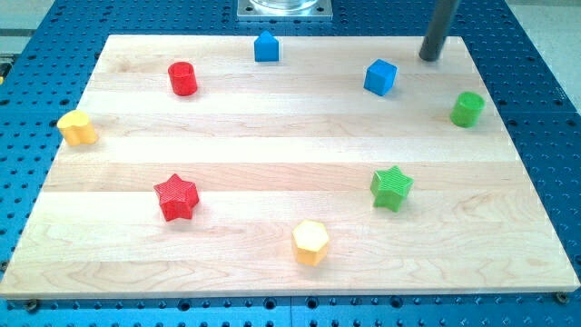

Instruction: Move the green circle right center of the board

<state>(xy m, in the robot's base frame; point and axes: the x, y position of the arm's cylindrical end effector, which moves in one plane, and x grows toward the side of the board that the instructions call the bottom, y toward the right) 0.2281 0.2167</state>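
1. The green circle point(467, 108) is found near the right edge of the wooden board point(272, 154), somewhat above the middle height of that edge.
2. My tip point(428, 57) is seen at the view's top, up and to the left of the green circle and well apart from it; nothing is touched by it.
3. No fingers are carried by the rod, so nothing is pinched; blocks can only be pushed.
4. The blue cube point(380, 77) lies just left of and below the tip, clear of the likely path.
5. It is judged that only a short push toward the view's bottom is needed, which suits a tip placed above the circle.
6. The green star point(391, 188) lies lower down and is best avoided.
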